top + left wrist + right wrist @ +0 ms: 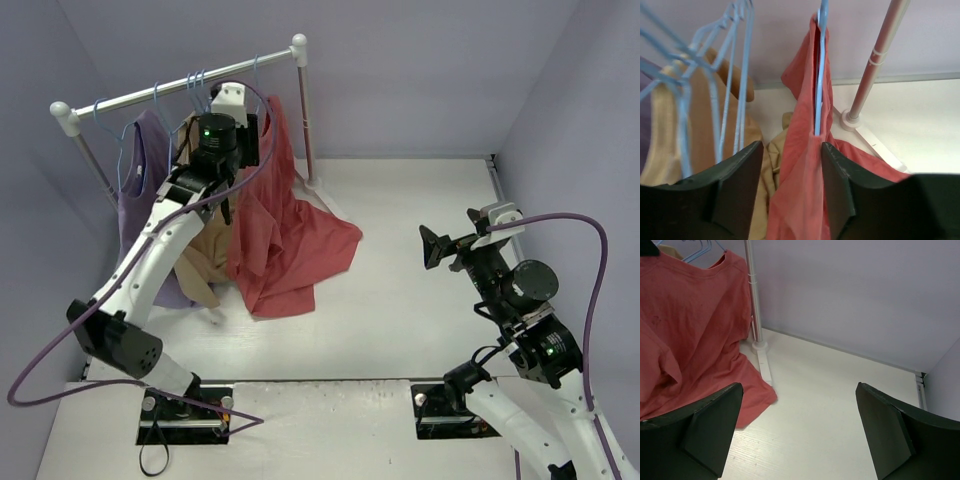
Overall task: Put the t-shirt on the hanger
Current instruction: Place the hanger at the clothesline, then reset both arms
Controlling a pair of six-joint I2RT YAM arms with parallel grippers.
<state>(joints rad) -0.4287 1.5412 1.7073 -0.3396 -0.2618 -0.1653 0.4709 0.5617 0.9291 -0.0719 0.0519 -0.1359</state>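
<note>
Left wrist view: my left pincer [792,145] stands apart, and in its gap sits the coral t-shirt [802,100] draped on the light-blue hanger [819,75] — the wire drops straight down between my fingers, the cloth brushing the one on the right of the view. Left of the gap hang the tan garment [700,125] and spare hangers [684,125]. My right pincer [800,385] is spread wide above the table [815,405] — the shirt's hem lies ahead to its left

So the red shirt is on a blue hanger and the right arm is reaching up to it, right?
No, it's the left gripper reaching up to the t-shirt on the blue hanger. The right gripper sits far off, open. The top view shows it.
</note>
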